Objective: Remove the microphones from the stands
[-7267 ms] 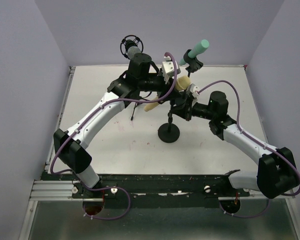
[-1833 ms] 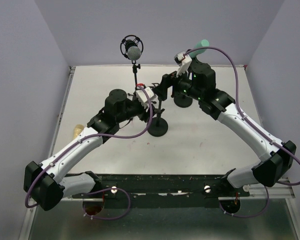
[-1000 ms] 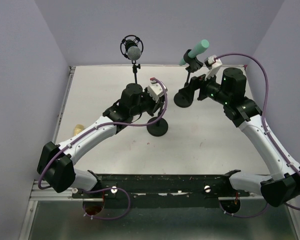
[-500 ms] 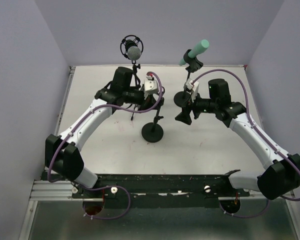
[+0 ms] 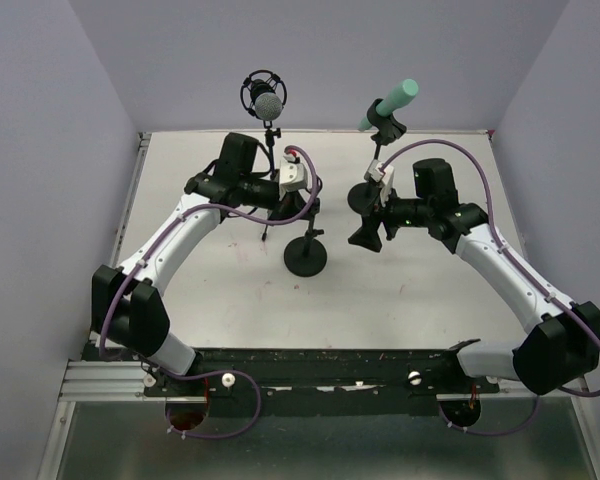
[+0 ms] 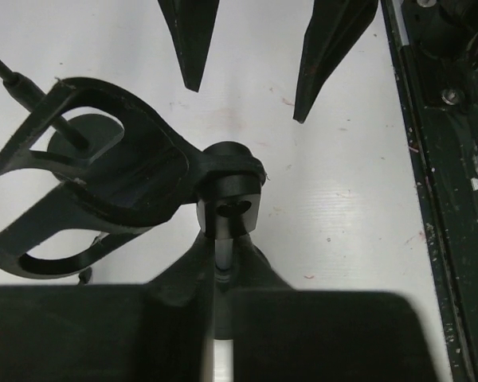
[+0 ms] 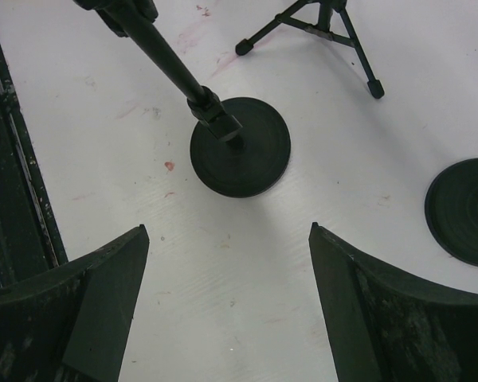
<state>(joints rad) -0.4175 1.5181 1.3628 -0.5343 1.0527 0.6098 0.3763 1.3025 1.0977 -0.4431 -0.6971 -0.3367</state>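
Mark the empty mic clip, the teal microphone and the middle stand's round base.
empty mic clip [image 6: 147, 171]: left wrist view, on its curved cradle.
teal microphone [image 5: 398, 96]: top external view, on its body.
round base [image 7: 253, 169]: right wrist view, on the disc's top face.

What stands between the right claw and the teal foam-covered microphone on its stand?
Nothing visible does. The open right claw hangs beside that stand's black round base, pointing mostly sideways; the teal foam-covered microphone sits clipped above it. The left claw, shut on the empty black clip stand, is off to the side.
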